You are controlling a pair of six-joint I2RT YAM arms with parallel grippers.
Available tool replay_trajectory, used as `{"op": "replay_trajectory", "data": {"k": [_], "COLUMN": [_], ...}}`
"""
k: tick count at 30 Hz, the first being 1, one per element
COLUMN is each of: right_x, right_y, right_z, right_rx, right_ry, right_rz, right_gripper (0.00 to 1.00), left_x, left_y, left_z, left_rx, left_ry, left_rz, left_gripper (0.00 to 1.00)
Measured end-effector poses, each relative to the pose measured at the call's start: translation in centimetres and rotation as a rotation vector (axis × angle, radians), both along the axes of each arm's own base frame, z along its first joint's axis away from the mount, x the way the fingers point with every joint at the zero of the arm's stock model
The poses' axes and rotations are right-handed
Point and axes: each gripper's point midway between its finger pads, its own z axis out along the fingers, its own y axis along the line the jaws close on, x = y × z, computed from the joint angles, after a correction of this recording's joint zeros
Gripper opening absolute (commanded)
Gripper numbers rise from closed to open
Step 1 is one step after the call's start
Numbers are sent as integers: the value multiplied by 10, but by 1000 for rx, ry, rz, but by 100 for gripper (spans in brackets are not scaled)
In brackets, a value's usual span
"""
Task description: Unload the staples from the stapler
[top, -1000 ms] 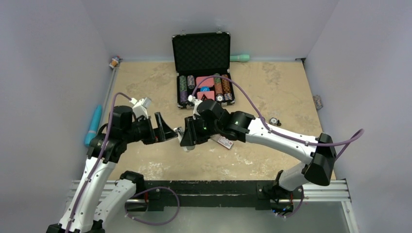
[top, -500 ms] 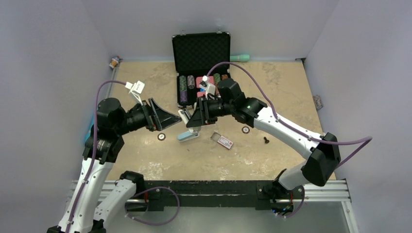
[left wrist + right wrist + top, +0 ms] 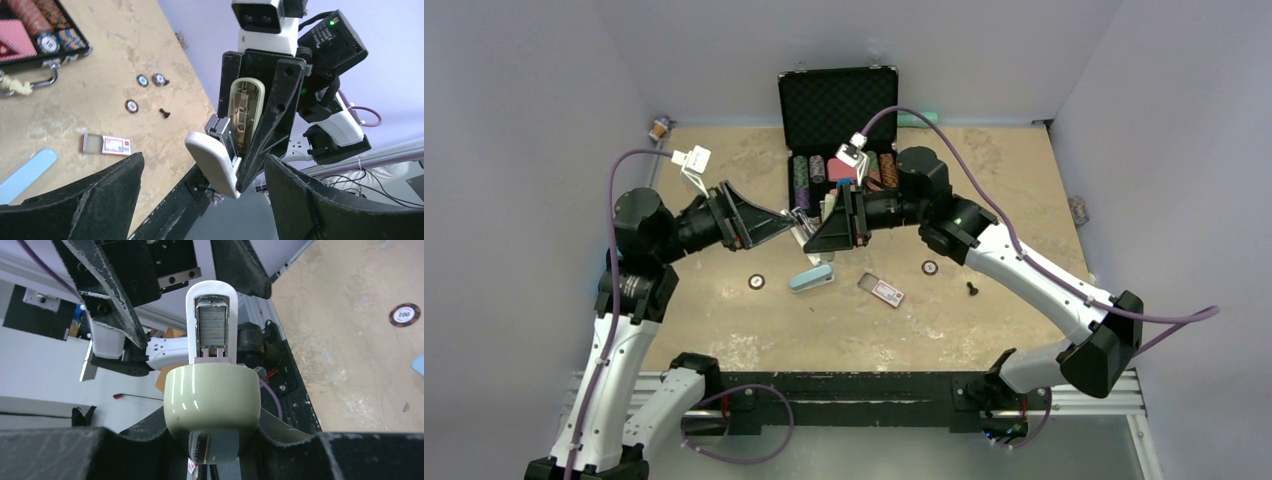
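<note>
My right gripper point(image 3: 817, 236) is shut on a cream stapler point(image 3: 801, 232) and holds it up in the air above the table. The stapler point(image 3: 212, 400) is hinged open. Its white arm points away and carries a grey ribbed strip of staples point(image 3: 212, 322) in its channel. In the left wrist view the stapler point(image 3: 241, 115) shows its metal channel, with the white arm point(image 3: 212, 162) swung out towards me. My left gripper point(image 3: 776, 222) is open, and its fingertips point(image 3: 134, 162) flank that white arm without visibly touching it.
An open black case of poker chips point(image 3: 844, 170) stands at the back. On the table lie a light blue flat piece point(image 3: 811, 278), a small red-and-white box point(image 3: 884, 290), loose chips point(image 3: 756, 282) point(image 3: 930, 267) and a small black bit point(image 3: 971, 288).
My right gripper has lifted the stapler higher and carried it back. My left gripper has risen alongside it and now faces the stapler's open arm.
</note>
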Motion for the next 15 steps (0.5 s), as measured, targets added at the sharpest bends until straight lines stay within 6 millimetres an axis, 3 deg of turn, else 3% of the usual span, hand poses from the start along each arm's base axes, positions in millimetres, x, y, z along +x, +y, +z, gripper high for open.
{"op": "replay_trajectory", "data": {"k": [5,15], "right_x": [-7,-11], "right_y": [3,6], "right_z": [19,45], "right_rx": [70,160], "right_ry": [4,11], "right_rz": [48,81], "right_gripper": [0,0], "left_x": [0,2], "left_y": [-7,-13], "left_z": [18,28], "left_rx": [-67,-99], "left_ry": [-44,-67], "left_rz": [-48,-101], "left_gripper": [89,81]}}
